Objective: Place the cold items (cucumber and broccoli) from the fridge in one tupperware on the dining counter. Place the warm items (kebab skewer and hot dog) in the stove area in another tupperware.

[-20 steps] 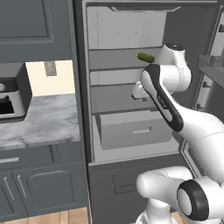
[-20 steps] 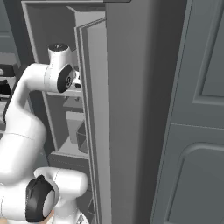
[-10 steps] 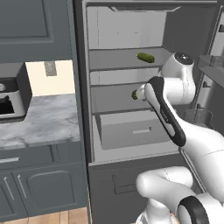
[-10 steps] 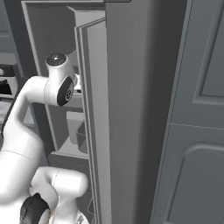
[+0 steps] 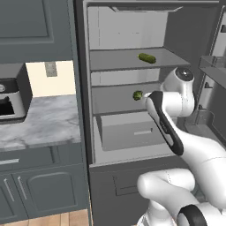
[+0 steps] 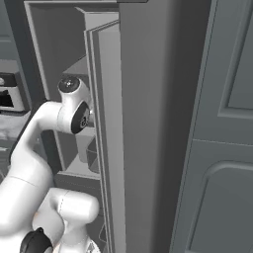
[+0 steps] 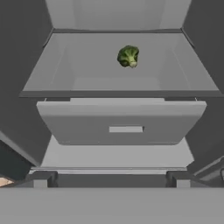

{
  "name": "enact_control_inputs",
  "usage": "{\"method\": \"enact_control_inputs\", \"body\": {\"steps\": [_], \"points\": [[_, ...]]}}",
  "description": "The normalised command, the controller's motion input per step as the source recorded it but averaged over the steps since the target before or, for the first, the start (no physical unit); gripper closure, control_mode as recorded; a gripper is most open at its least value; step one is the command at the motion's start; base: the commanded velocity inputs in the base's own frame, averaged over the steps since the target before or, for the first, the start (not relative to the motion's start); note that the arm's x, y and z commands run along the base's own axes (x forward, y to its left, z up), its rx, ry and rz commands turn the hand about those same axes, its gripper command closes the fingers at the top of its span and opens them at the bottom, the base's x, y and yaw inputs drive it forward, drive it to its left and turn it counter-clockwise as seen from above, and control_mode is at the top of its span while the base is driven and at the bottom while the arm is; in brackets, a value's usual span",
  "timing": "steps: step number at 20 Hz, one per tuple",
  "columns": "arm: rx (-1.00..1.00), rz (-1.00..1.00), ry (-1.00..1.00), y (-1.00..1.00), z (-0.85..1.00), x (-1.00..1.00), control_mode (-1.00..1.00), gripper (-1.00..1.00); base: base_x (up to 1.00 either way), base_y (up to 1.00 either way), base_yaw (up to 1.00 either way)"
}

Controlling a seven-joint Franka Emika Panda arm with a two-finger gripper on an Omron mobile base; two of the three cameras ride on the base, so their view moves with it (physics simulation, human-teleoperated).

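Note:
A green broccoli (image 7: 128, 56) lies on the fridge's middle shelf (image 7: 87, 83), straight ahead of my gripper (image 7: 110, 178) and well beyond its tips. The two fingertips (image 7: 41, 178) stand far apart with nothing between them, so the gripper is open. From the left base view the broccoli (image 5: 137, 95) sits just left of my hand, on the shelf. A cucumber (image 5: 147, 58) lies on the shelf above, towards its right side.
A closed grey drawer (image 7: 126, 127) sits under the broccoli's shelf. The open fridge door (image 6: 106, 123) stands close on my arm's right. Left of the fridge, a marble counter (image 5: 39, 121) holds a toaster oven (image 5: 11, 97).
The jaws have opened wide. My hand has drawn back and down from the middle shelf, and the broccoli, which my hand hid a second ago, now shows on the shelf.

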Motion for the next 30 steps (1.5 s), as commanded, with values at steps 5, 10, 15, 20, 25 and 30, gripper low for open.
{"method": "enact_control_inputs", "body": {"steps": [5,10,15,20,25,30], "points": [[0.0,0.05,0.03,-0.14,-0.13,0.23,-1.0,-1.0,0.0,0.0,0.0],[0.0,0.01,0.0,-0.03,-0.07,0.37,-1.0,-1.0,0.0,0.0,0.0],[0.0,0.0,0.0,-0.14,-0.08,0.34,-1.0,-1.0,0.0,0.0,0.0],[0.0,0.0,0.04,-0.16,-0.03,0.44,-1.0,-1.0,0.0,0.0,0.0],[0.0,0.0,0.18,-0.1,-0.06,0.39,-1.0,-1.0,0.0,0.0,0.0],[0.0,0.0,0.21,-0.05,-0.03,0.43,-1.0,-1.0,0.0,0.0,0.0]]}}
